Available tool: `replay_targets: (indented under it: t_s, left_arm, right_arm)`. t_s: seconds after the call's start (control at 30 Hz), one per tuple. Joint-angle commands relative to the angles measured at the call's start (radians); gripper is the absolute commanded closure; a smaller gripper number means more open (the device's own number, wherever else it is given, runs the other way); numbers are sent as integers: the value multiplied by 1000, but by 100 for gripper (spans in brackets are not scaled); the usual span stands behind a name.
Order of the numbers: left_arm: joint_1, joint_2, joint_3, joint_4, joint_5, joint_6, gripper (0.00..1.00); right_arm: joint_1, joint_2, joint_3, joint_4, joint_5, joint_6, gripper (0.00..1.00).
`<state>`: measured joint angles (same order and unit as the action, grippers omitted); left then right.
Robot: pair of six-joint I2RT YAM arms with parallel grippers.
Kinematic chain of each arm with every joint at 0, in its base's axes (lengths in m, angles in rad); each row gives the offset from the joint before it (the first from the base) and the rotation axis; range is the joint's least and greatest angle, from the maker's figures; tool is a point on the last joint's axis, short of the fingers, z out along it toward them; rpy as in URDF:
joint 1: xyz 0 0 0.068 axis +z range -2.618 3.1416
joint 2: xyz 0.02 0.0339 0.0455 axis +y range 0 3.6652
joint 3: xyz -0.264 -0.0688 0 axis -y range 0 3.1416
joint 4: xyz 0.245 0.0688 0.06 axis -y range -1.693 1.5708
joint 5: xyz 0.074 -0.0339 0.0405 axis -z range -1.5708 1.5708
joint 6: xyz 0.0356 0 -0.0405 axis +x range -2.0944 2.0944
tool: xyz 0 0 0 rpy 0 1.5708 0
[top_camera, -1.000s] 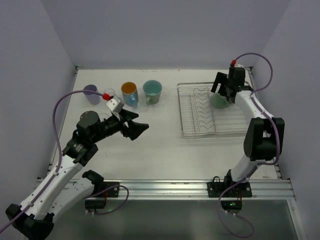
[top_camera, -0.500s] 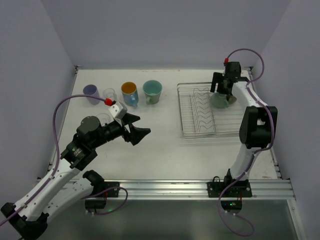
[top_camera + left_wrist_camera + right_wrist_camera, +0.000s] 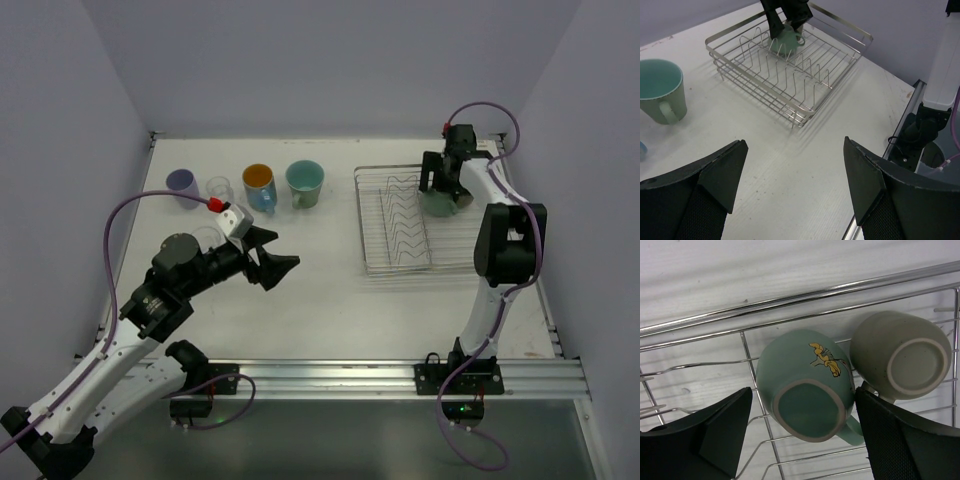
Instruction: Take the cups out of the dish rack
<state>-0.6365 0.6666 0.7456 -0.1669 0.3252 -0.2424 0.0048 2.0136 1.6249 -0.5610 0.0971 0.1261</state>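
The silver wire dish rack [image 3: 392, 269] stands at the right. In it, upside down, lie a teal cup [image 3: 807, 385] with a yellow flower print and a small olive-brown cup [image 3: 900, 355] beside it. My right gripper [image 3: 805, 427] is open, its jaws on either side of the teal cup, not touching it. It hovers over the rack's far end [image 3: 440, 192]. My left gripper [image 3: 276, 266] is open and empty above the table, mid-left. A lavender cup [image 3: 182, 185], a clear glass [image 3: 218, 188], a blue cup with orange inside [image 3: 259, 185] and a pale green cup [image 3: 304, 183] stand on the table.
The rack's zigzag dividers [image 3: 405, 225] fill its left half. In the left wrist view the rack [image 3: 757, 85] lies ahead, with the pale green cup [image 3: 660, 90] at the left. The table's metal front rail [image 3: 400, 375] runs along the near edge. Walls enclose three sides.
My right gripper has come down and turned over the teal cup. My left arm has hardly moved.
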Motion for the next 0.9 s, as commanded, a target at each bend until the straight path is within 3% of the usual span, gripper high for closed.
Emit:
replay_targets:
  t_s: [0.0, 0.37, 0.5, 0.67, 0.7, 0.87]
  left_arm:
    - [-5, -2, 18, 3, -15, 18, 15]
    - [-5, -4, 15, 1, -31, 23, 15]
    - [-5, -1, 15, 1, -34, 25, 15]
    - [-3, 2, 15, 0, -37, 26, 15]
    - [-5, 1, 15, 0, -37, 26, 15]
    - [-3, -2, 14, -2, -41, 25, 15]
  right_arm:
    - [0, -3, 0, 1, 18, -10, 14]
    - [0, 30, 7, 30, 33, 9, 11]
    - [0, 43, 0, 32, 35, 17, 16]
    - [0, -28, -97, 122, 56, 59, 37]
    - [0, -45, -129, 136, 53, 67, 47]
    - [0, -144, -183, 182, 55, 124, 64]
